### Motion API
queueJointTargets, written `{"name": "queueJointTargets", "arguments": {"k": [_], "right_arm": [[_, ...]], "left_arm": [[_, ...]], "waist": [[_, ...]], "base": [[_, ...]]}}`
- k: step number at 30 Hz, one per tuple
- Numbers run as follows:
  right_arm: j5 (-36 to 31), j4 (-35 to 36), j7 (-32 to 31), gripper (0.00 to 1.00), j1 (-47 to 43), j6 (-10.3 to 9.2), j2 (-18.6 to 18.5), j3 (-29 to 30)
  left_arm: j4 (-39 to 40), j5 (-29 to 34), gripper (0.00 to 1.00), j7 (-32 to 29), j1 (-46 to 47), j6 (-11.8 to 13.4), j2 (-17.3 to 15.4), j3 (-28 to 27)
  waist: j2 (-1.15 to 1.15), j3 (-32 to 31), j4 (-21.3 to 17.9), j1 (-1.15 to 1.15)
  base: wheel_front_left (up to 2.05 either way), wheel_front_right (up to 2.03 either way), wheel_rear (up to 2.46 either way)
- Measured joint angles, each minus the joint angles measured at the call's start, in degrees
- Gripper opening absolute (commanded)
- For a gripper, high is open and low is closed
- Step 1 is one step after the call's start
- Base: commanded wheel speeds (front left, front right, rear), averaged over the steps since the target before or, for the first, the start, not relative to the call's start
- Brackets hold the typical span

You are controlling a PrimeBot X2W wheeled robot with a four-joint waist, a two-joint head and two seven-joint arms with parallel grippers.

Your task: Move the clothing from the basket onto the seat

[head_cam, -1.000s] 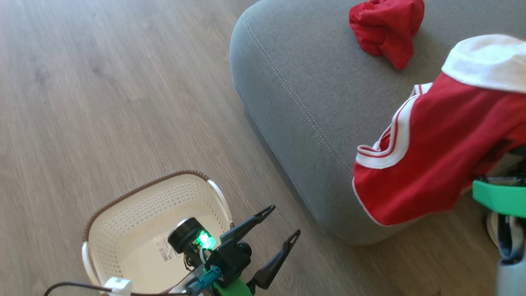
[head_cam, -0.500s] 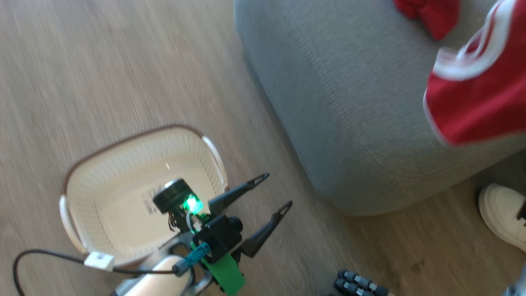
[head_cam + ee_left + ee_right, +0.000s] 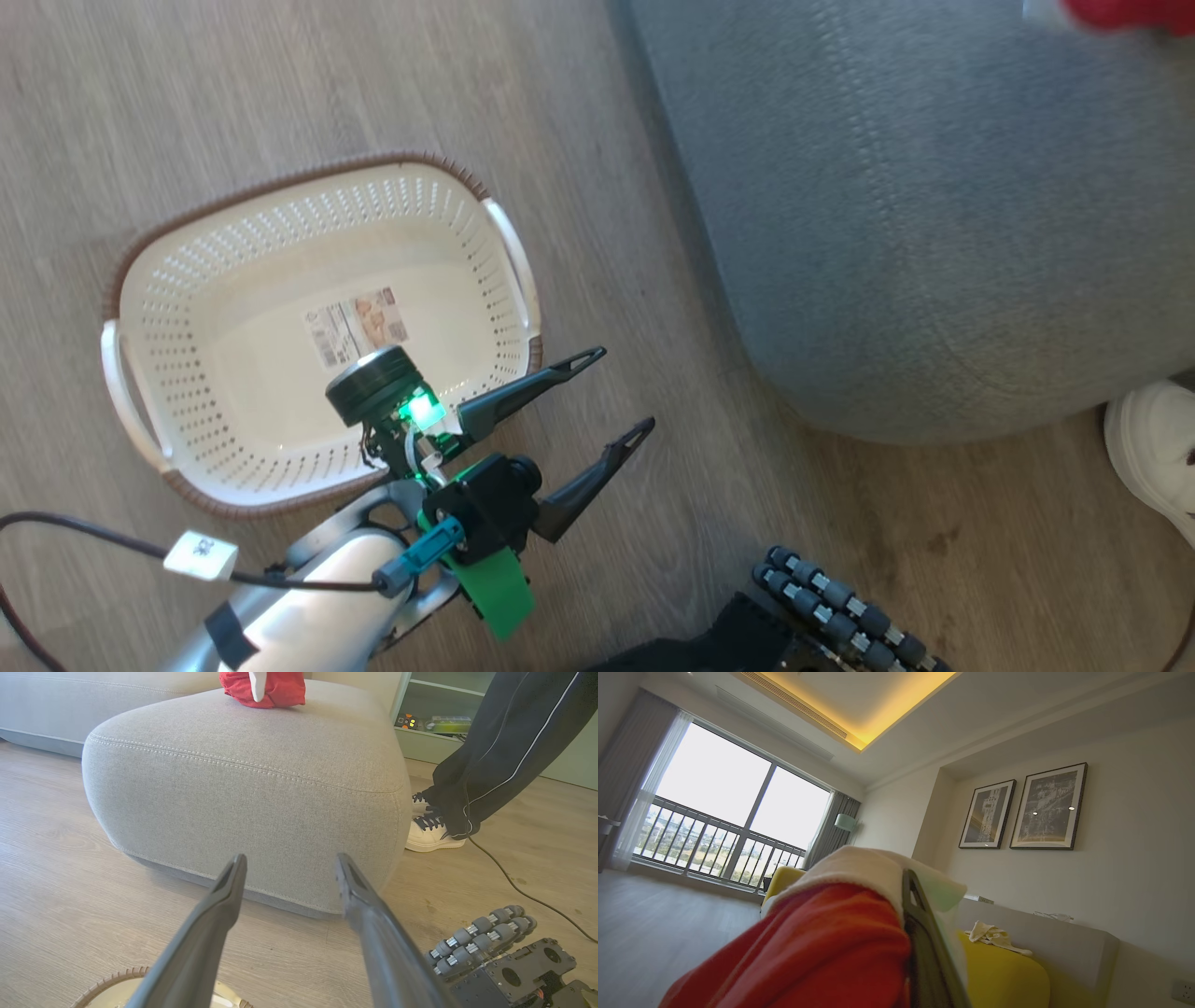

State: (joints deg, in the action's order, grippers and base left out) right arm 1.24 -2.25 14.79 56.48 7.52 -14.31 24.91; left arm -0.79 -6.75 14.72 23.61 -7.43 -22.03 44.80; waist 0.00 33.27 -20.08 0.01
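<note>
A crumpled bright red fabric garment [image 3: 275, 688] lay on top of the large grey fabric-upholstered seat [image 3: 243, 788], towards its far side, with a white strip showing against the red. A second soft red garment [image 3: 822, 952] with a white part was pinched in the right gripper [image 3: 906, 882]. Its long dark jaws were closed tight on the cloth, and one finger [image 3: 924, 942] showed along the fold. Where this piece hung relative to the seat could not be told from the right wrist view. In the head view a blurred patch of red [image 3: 1120, 11] showed above the seat's top surface.

The small rectangular white perforated plastic basket [image 3: 187, 308] with a brown woven-look rim stood on the pale wooden floor [image 3: 233, 93] near the seat's rounded corner, apart from it. Inside, a printed label sticker [image 3: 359, 325] lay on its white bottom.

The left gripper [image 3: 624, 389] hung between the basket and the seat, low over the floor. Its jaws were spread wide and held nothing, and its fingers pointed at the seat's front face. A white tag [image 3: 198, 555] sat on a black cable running to the left arm.

Beside the seat's other corner stood a person's white shoe [image 3: 432, 833] and a dark trouser leg [image 3: 504, 751] with a thin white stripe. The robot's black wheeled base [image 3: 486, 933], with small grey rollers, was on the floor just in front of the seat, near that shoe
</note>
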Motion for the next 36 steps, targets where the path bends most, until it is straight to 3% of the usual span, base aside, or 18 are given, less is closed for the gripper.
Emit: {"name": "queueJointTargets", "arguments": {"k": [6,9,16,30,36], "right_arm": [[-9.6,-9.6,-0.5,0.00,10.0,0.00,-4.0,7.1],[-14.1,-13.3,-2.3,0.00,12.9,0.00,-3.6,14.0],[-23.0,-20.5,-3.2,0.00,16.4,-0.01,-2.0,24.0],[-34.3,-38.2,-4.6,0.00,16.8,0.00,0.0,27.3],[-36.5,-46.9,-7.7,0.00,16.8,0.00,0.7,24.6]], "left_arm": [[0.2,0.0,1.00,0.0,2.2,0.0,-0.5,0.7],[0.3,0.0,1.00,0.0,2.7,0.0,-0.5,0.6],[0.5,-0.3,1.00,0.0,3.7,0.0,-0.8,0.1],[1.1,-0.3,1.00,0.0,5.9,0.0,-1.7,-0.2],[1.2,-0.3,1.00,0.0,6.0,0.0,-1.7,-0.4]], "waist": [[0.00,2.9,1.9,0.00],[0.00,3.8,2.6,0.00],[0.00,6.1,3.7,0.00],[0.00,10.8,5.5,0.00],[0.00,11.9,6.4,0.00]], "base": [[0.00,0.00,0.00],[0.00,0.00,0.00],[0.00,0.00,0.00],[0.00,0.00,0.00],[0.00,0.00,0.00]]}}
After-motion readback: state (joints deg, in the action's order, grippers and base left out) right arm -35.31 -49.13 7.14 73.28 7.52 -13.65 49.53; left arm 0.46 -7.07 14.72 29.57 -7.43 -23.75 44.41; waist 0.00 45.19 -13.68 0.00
